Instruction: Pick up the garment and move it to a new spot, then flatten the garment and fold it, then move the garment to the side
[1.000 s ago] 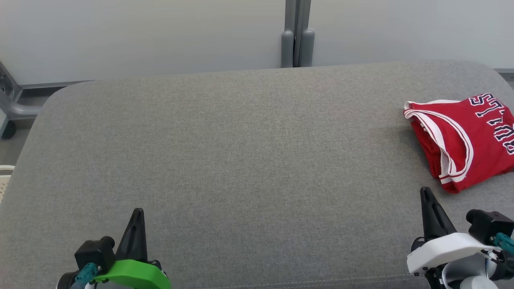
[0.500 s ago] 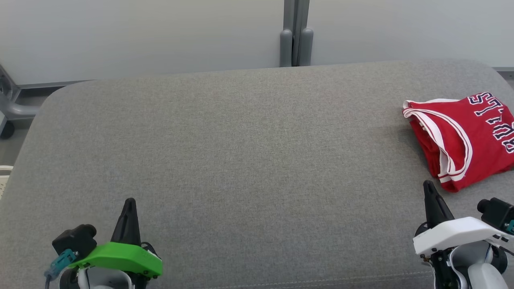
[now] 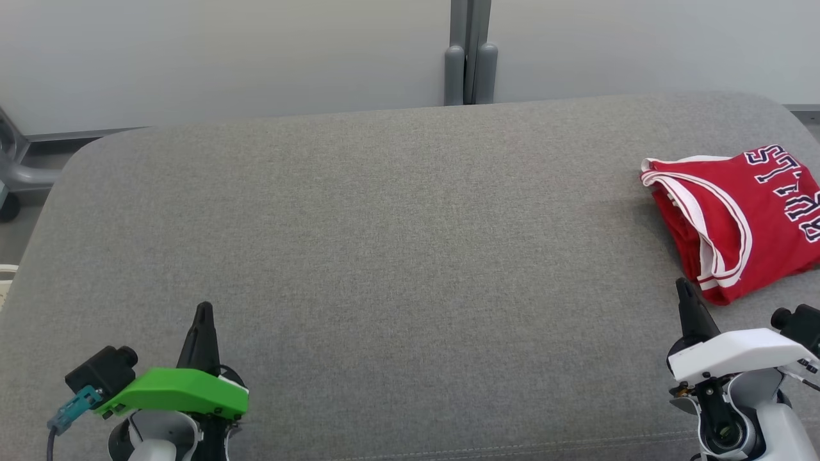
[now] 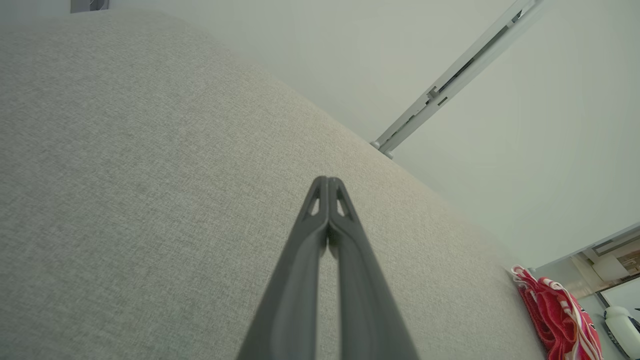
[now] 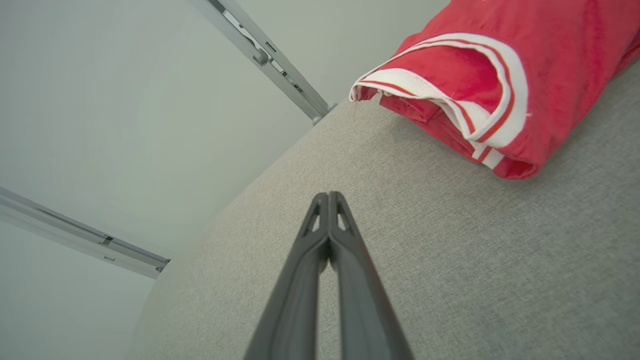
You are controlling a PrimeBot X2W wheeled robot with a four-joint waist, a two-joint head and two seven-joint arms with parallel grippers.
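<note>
In the head view the folded red garment [image 3: 737, 224] lies at the right edge of the grey cushion [image 3: 397, 243]. It is just beyond the clenched right gripper [image 3: 683, 285], well apart from the clenched left gripper [image 3: 204, 308], and its dark lettering is legible. The left wrist view puts the garment [image 4: 555, 315] small and far, lower right of the left gripper [image 4: 327, 179], whose fingers are pressed together. The right wrist view brings the garment [image 5: 480, 75] close, with its white-trimmed layers up and right of the closed tips of the right gripper [image 5: 328, 194], not touching.

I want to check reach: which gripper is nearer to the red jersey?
Right. The right gripper is close beside the red jersey, not touching; the left gripper is far across the grey cushion.
</note>
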